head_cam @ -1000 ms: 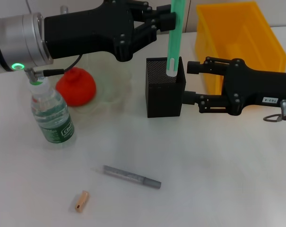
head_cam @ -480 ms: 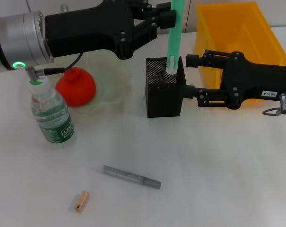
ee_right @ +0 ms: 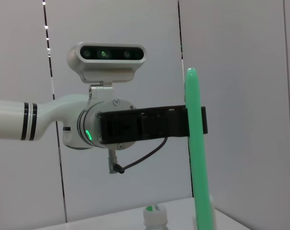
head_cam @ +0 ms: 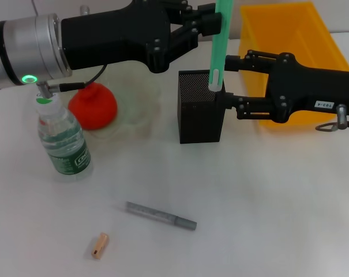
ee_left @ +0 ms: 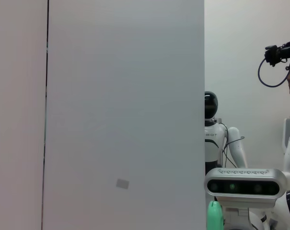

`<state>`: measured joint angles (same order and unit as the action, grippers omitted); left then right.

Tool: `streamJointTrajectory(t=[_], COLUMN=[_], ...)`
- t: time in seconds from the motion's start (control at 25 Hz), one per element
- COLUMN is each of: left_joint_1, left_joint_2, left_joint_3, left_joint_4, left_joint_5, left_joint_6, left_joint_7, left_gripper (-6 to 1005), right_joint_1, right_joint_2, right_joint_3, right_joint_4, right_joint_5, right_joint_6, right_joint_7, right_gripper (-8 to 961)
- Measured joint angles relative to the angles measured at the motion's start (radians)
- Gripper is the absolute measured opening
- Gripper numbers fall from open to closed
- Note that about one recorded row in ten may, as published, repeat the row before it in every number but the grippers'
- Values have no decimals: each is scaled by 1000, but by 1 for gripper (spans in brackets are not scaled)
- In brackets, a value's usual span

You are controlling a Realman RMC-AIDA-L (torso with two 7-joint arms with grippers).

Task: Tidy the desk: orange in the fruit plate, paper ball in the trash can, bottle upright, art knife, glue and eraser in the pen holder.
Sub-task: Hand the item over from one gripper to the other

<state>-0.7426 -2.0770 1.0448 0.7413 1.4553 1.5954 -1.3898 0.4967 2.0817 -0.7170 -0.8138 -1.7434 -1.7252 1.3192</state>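
My left gripper [head_cam: 218, 17] is shut on a long green stick [head_cam: 219, 46], held upright. The stick's lower end is in the air, well above the black mesh pen holder [head_cam: 198, 115]. My right gripper [head_cam: 229, 83] is open, with its fingertips by the green stick's lower part. The orange [head_cam: 92, 105] lies in the pale fruit plate [head_cam: 141, 95]. The bottle [head_cam: 62, 137] stands upright at the left. A grey stick [head_cam: 161, 215] and the small tan eraser [head_cam: 99, 245] lie on the table in front. The yellow trash can [head_cam: 292, 37] is behind my right arm. The paper ball is out of view.
The right wrist view shows the green stick [ee_right: 200, 158] close up, my left arm [ee_right: 135, 129] and the bottle's cap [ee_right: 153, 211]. The left wrist view shows a wall and another robot [ee_left: 216, 139] in the room. White table lies between the holder and the grey stick.
My right gripper has moved left up to the green stick's lower part. The green stick has shifted slightly right with my left gripper.
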Motion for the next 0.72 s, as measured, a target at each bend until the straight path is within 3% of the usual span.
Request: streamJointTrajectory(t=[0.72], left_joint_1=[6], left_joint_2=[0], left_joint_3=[12], left_joint_4=[0], left_joint_5=[-1], left_joint_6=[-7], left_joint_7=[8], left_gripper=[84], right_joint_1=[3], right_joint_2=[1], right_joint_3=[-25], right_joint_4=[-3], right_joint_5=[22], right_joint_6=[-7], right_joint_7=[1], right_gripper=[730])
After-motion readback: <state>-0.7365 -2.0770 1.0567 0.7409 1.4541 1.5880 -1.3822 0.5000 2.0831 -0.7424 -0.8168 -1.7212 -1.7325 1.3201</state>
